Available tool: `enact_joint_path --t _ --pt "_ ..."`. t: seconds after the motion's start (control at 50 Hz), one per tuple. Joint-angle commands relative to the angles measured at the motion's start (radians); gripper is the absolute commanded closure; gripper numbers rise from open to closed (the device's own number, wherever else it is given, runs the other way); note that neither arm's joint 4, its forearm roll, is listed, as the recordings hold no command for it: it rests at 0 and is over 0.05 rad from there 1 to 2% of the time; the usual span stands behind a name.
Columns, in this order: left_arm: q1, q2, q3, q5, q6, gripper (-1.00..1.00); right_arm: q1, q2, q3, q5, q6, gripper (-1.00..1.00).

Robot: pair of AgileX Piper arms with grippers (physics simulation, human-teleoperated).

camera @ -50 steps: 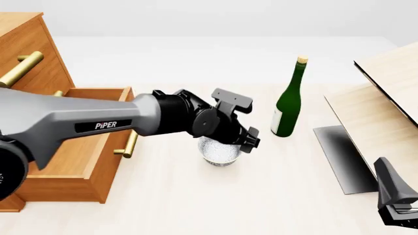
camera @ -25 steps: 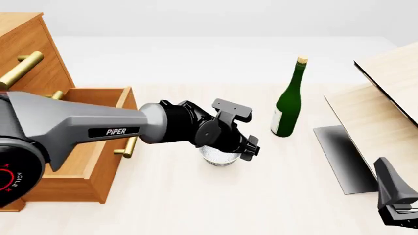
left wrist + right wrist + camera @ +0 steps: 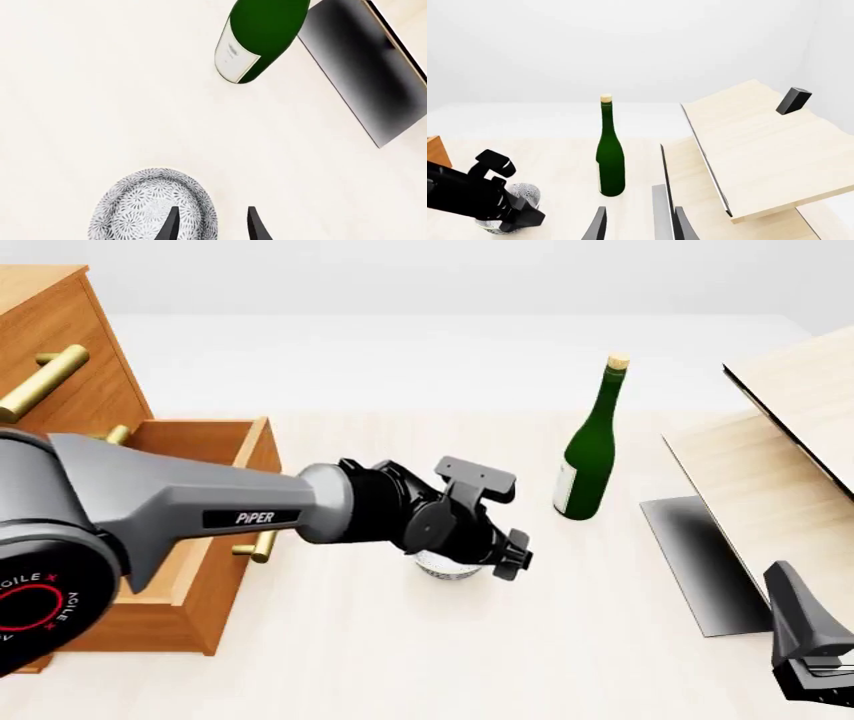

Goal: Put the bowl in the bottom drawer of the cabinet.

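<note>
Straddling the bowl (image 3: 155,210) rim, the left end effector (image 3: 211,224) stands unclenched.

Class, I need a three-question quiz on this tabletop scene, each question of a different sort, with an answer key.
1. True or false: the bowl already lies inside the bottom drawer.
2. Which gripper is at the bowl? A) left gripper B) right gripper
3. Fill in: the upright green object beyond the bowl is a ____.

Key
1. False; it stands on the table, beside the open drawer.
2. A; one finger is over the bowl's inside, the other outside its rim.
3. Bottle.
</note>
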Motion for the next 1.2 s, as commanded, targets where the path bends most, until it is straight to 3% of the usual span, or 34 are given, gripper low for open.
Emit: enact_joint_path --t 0.02,0.8,0.82,1.2 --pt "-0.005 0.016 0.002 -0.009 -0.015 -1.0 0.0 0.0 0.0 0.0 0.0 -1.0" --pt "0.002 0.066 0.012 -0.047 -0.039 -1.0 0.0 0.0 0.0 0.0 0.0 -1.0" --pt "0.002 0.066 0.011 -0.046 -0.038 1.0 0.0 0.0 0.0 0.0 0.0 -1.0" --pt "-0.001 -0.018 0.052 -0.055 -0.007 1.0 0.0 0.0 0.0 0.0 0.0 -1.0"
